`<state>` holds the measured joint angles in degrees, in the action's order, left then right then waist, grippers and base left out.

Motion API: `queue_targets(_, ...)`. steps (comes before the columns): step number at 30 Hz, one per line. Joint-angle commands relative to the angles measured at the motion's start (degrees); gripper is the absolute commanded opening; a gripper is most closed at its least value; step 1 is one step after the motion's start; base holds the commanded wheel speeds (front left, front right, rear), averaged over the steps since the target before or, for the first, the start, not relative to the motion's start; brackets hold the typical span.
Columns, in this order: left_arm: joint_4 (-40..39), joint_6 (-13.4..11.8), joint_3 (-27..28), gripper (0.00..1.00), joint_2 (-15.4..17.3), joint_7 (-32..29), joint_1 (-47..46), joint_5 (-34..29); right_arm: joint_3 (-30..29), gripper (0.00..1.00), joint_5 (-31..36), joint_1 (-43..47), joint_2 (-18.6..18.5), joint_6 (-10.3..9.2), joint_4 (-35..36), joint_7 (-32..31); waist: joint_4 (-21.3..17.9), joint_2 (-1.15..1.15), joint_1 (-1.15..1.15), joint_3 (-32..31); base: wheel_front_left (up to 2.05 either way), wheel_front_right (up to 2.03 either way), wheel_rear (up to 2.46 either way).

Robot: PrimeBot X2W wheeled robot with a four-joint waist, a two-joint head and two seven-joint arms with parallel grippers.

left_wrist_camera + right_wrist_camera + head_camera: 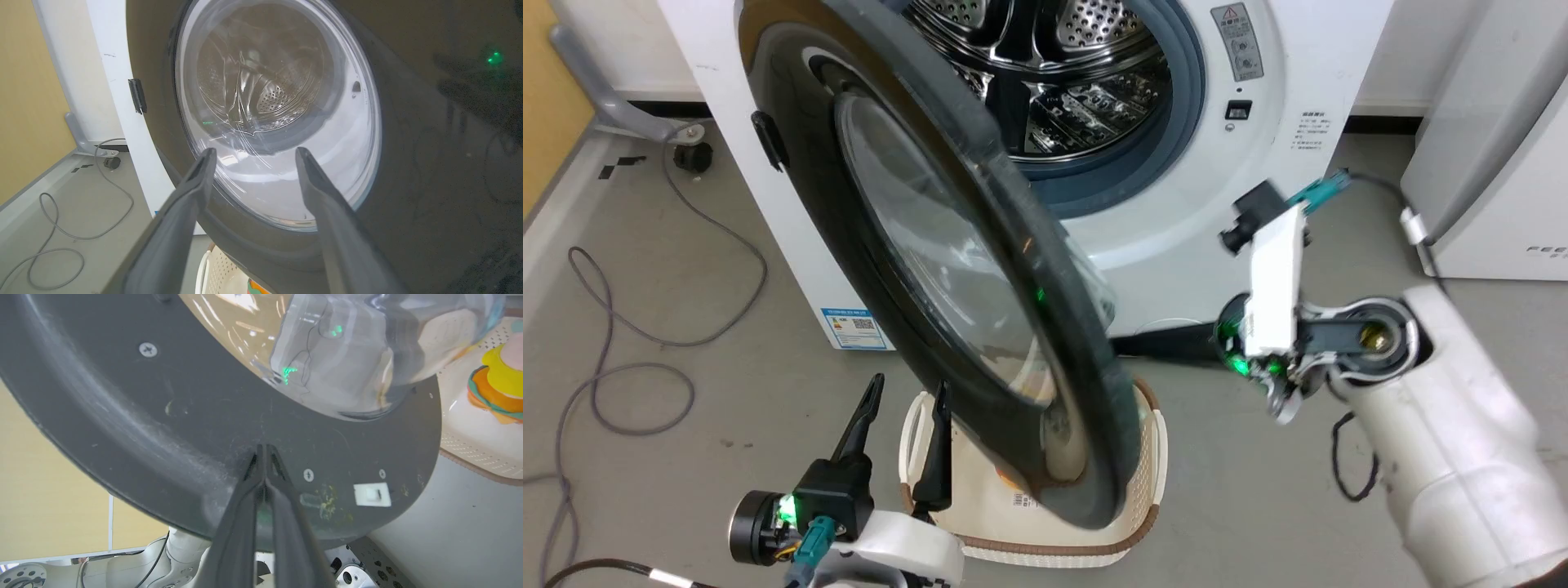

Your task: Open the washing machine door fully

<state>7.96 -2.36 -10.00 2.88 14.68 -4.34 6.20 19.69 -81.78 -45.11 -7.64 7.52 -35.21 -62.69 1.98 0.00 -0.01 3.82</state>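
We have the washing machine [1282,188] with its door [947,269] swung partway out between our two claws.
The door's outer face stands just ahead of our left claw [911,382], whose fingers are spread wide and grip nothing. Our right claw [263,451] is pinched tight and empty, tips against the door's dark inner rim just under the glass bulge. A white basket [1153,465] sits on the floor beneath the door's lower edge, just right of the left claw.
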Motion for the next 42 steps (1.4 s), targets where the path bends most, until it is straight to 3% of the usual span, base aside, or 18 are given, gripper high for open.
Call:
queue_targets(1, 0.31, 0.17, 0.24, 1.00, 0.24, 0.32, 1.05, -0.21, 0.41, 0.00, -0.53, 1.69, 0.94, -0.03, 0.63, -0.29, 0.14, 0.00, 0.01, -0.26, 0.00, 0.00, 0.00)
queue_targets(11, 0.75, 0.05, 0.10, 1.00, 0.15, 0.32, 1.71, 0.10, 1.75, 0.00, -1.30, 5.56, 3.24, -0.03, 3.81, 0.07, 0.44, 0.00, 0.01, -0.84, 0.00, 0.00, 0.00)
queue_targets(17, 0.90, 0.03, 0.11, 1.00, 0.11, 0.32, 1.72, 0.23, -0.74, 0.00, 0.66, 8.00, 3.35, -0.03, 5.25, 8.70, 0.50, 0.00, 0.01, -0.68, 0.00, 0.00, 0.00)
queue_targets(18, 1.02, 0.05, 0.18, 1.00, 0.11, 0.32, 1.75, 0.31, -1.63, 0.12, 0.54, 8.80, 3.41, -0.03, 5.40, 10.59, 0.49, 0.00, 0.01, -0.78, 0.00, 0.00, 0.00)
queue_targets(19, 1.20, 0.03, 0.31, 1.00, 0.10, 0.32, 1.83, 0.48, -2.73, 0.38, 0.51, 9.57, 3.47, -0.03, 5.58, 12.95, 0.42, 0.00, 0.01, -0.94, 0.00, 0.00, 0.00)
queue_targets(20, 1.33, -0.02, 0.49, 1.00, 0.10, 0.32, 1.95, 0.68, -3.69, 0.98, 0.40, 10.43, 3.55, -0.03, 5.55, 15.06, 0.29, 0.00, 0.01, -1.10, 0.00, 0.00, 0.00)
queue_targets(24, 2.11, -0.18, 1.10, 1.00, 0.08, 0.32, 2.61, 1.22, -6.89, 1.00, 1.33, 13.92, 3.57, -0.03, 5.22, 23.86, -0.47, 0.00, 0.01, -1.67, 0.00, 0.00, 0.00)
queue_targets(32, 3.56, -0.32, 1.88, 1.00, 0.05, 0.32, 3.89, 1.63, -15.86, 1.00, 3.59, 21.45, 4.14, -0.03, 2.09, 48.85, -1.56, 0.00, 0.01, -3.72, 0.00, 0.00, 0.00)
queue_targets(33, 3.73, -0.38, 2.29, 1.00, 0.04, 0.32, 4.20, 1.63, -18.55, 1.00, 3.71, 24.25, 4.33, -0.03, 2.68, 56.53, -2.18, 0.00, 0.01, -3.93, 0.00, 0.00, 0.00)
queue_targets(39, 4.15, -0.37, 2.95, 1.00, 0.04, 0.32, 4.40, 1.54, -19.23, 1.00, 12.92, 30.52, 2.38, -0.03, 6.45, 71.93, -2.86, 0.00, 0.01, -4.49, 0.00, 0.00, 0.00)
queue_targets(42, 4.13, -0.52, 3.41, 1.00, 0.03, 0.32, 4.53, 1.58, -19.07, 1.00, 19.08, 32.72, 1.23, -0.03, 8.68, 76.21, -3.20, 0.00, 0.01, -4.62, 0.00, 0.00, 0.00)
